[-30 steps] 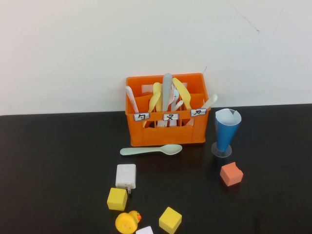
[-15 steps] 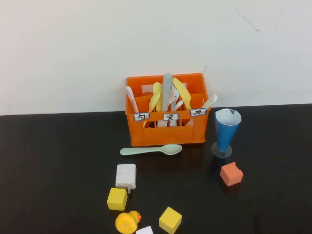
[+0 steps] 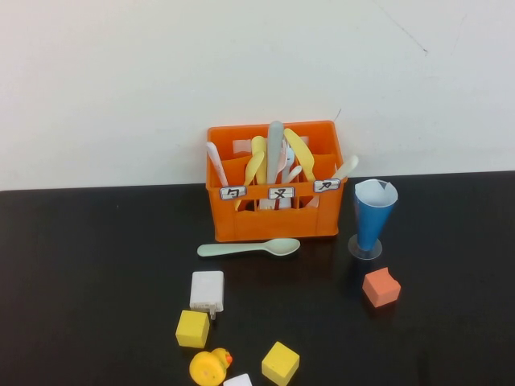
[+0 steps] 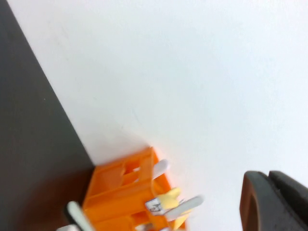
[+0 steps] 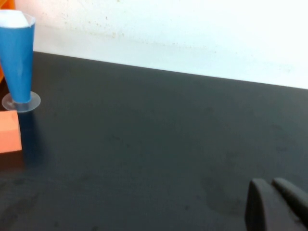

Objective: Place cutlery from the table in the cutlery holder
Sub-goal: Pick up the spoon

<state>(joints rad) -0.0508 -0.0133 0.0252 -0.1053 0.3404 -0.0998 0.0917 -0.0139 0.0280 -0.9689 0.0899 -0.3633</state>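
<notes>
The table (image 3: 96, 273) is flat, black and smooth. An orange plastic box (image 3: 273, 221) with slots in its sides stands at the back by the white wall (image 3: 161, 80). It holds yellow, white and grey plastic cutlery standing up. A grey piece (image 3: 276, 141) stands tall in the middle. A pale green plastic spoon (image 3: 249, 248) lies flat on the table just in front of the box. A blue paper cone cup (image 3: 373, 215) stands to the right of the box. Near it sits an orange block (image 3: 381, 287). Closer in are a white charger (image 3: 208, 291), two yellow blocks (image 3: 193, 328) and a round yellow duck (image 3: 210, 367). The left hand (image 4: 274, 202) is pressed shut and holds nothing, off to the left of the box. The right hand (image 5: 276, 204) is shut too, holding nothing, high over the table to the right of the cup.
</notes>
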